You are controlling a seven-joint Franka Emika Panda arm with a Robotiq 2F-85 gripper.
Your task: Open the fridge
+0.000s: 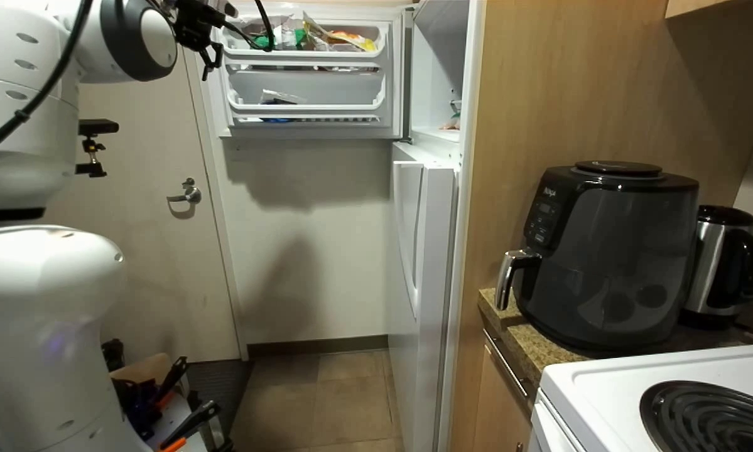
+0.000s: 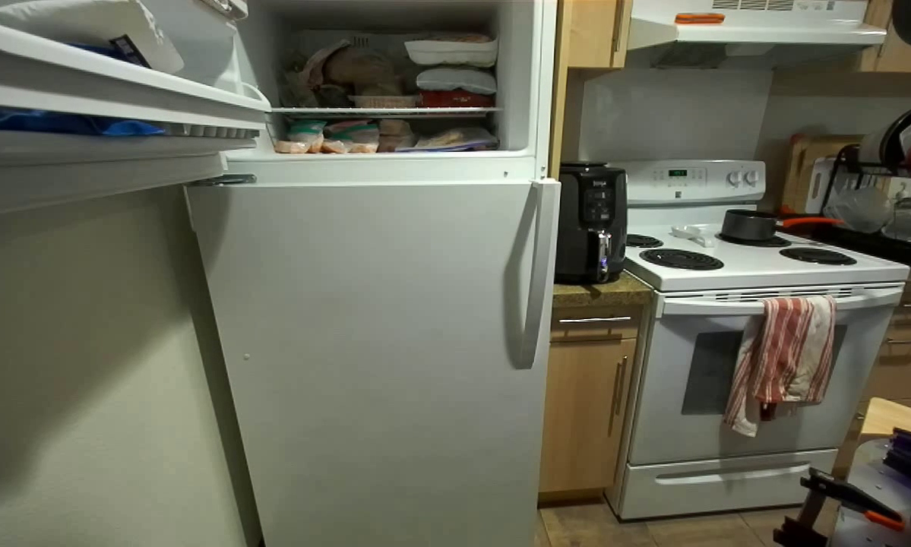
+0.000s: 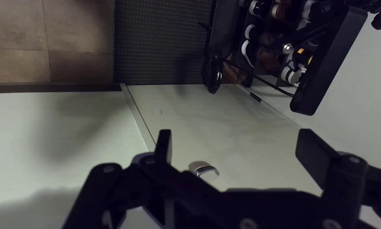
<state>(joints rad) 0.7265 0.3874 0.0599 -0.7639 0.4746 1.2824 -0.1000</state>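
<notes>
End effector [image 3: 235, 151] spread wide, empty; fridge [image 2: 387, 169] with upper door [image 1: 316, 85] open, lower door [image 2: 379, 349] shut

Fridge [image 2: 379, 319]: white inside and out
Gripper [image 3: 238, 148]: black
Air fryer [image 1: 608, 257]: black with silver handle [image 1: 506, 276]
Towel [image 2: 791, 353]: red and white stripes
Stove [image 2: 662, 380]: white, burners [image 2: 681, 260] black
Saucepan [image 2: 748, 226]: dark grey, orange-handled
Countertop [image 1: 537, 348]: speckled brown
</notes>
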